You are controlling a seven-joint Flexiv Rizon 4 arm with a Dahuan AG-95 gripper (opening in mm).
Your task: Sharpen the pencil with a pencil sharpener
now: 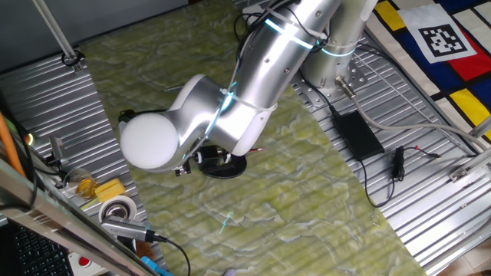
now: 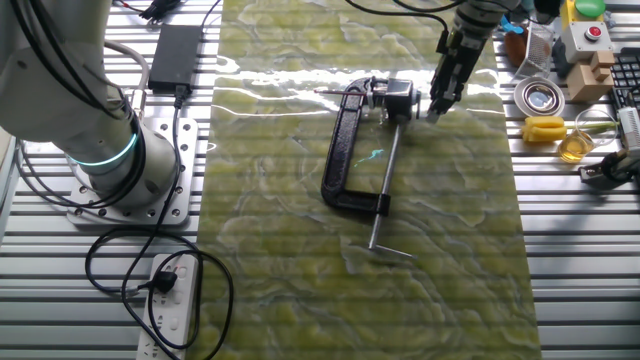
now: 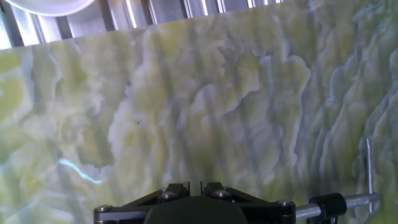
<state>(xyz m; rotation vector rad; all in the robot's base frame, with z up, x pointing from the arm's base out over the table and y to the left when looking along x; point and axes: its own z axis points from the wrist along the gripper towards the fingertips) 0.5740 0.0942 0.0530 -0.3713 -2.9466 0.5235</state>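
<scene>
The pencil sharpener stands near the middle of the green mat, with a black C-shaped frame [image 2: 343, 150], a silver rod [image 2: 384, 185] and a small black body with white parts [image 2: 398, 100]. In one fixed view its small body and oval base [image 1: 224, 167] show under the arm. The thin pencil [image 2: 338, 90] lies level and sticks out of the sharpener body; its reddish end also shows in one fixed view [image 1: 256, 150]. My gripper [image 2: 436, 108] hangs just to the right of the sharpener body, apart from the pencil. In the hand view the gripper [image 3: 193, 185] has its jaws together with nothing between them, and the rod's cross handle [image 3: 368, 168] is at the lower right.
A black power brick [image 2: 176, 52] with cables lies on the metal table beside the arm's base. A tape roll [image 2: 538, 97], a yellow block [image 2: 545, 128], a glass jar [image 2: 578, 140] and a button box [image 2: 588, 35] crowd the side near my gripper. A power strip [image 2: 170, 300] lies below the base.
</scene>
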